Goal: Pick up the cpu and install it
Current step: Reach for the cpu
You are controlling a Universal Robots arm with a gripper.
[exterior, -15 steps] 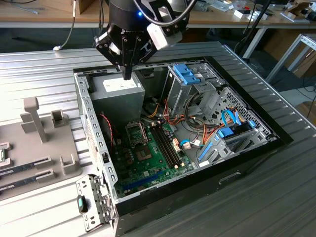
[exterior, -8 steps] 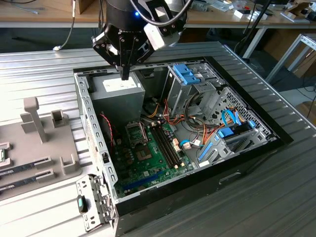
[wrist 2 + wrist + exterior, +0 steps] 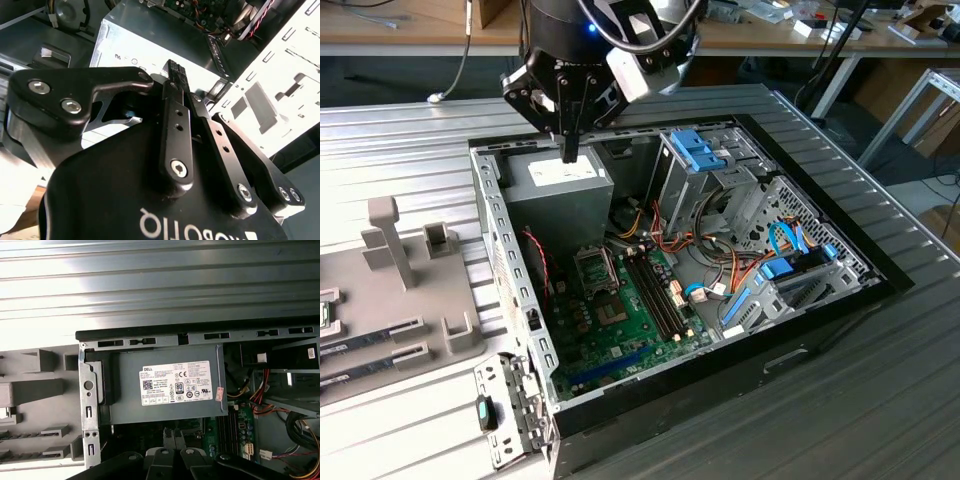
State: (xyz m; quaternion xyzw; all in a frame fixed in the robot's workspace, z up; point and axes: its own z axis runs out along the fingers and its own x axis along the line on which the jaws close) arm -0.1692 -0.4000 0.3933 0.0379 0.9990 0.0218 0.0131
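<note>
Hovering just above the grey sheet-metal PSU box (image 3: 560, 200), the black hand (image 3: 568, 150) points straight down, its two slim fingers pressed together into one narrow tip w/ nothing discernible btwn them. In the second wrist view the hand (image 3: 176, 70) is matte black links, bright screw heads and a ribbed pad at the tip. The PSU box sits in a corner of the open PC case (image 3: 492, 230), a perforated steel frame w/ a black rim. Beside the box lie the green motherboard (image 3: 620, 335) and its dark square socket frame (image 3: 595, 268). I can't tell where the cpu is, or whether it lies in that frame — too small to read. The case rests on a ribbed silvery metal counter (image 3: 410, 130). At the exterior view's left is a grey moulded fixture (image 3: 420, 300) w/ blocky posts and slots.
</note>
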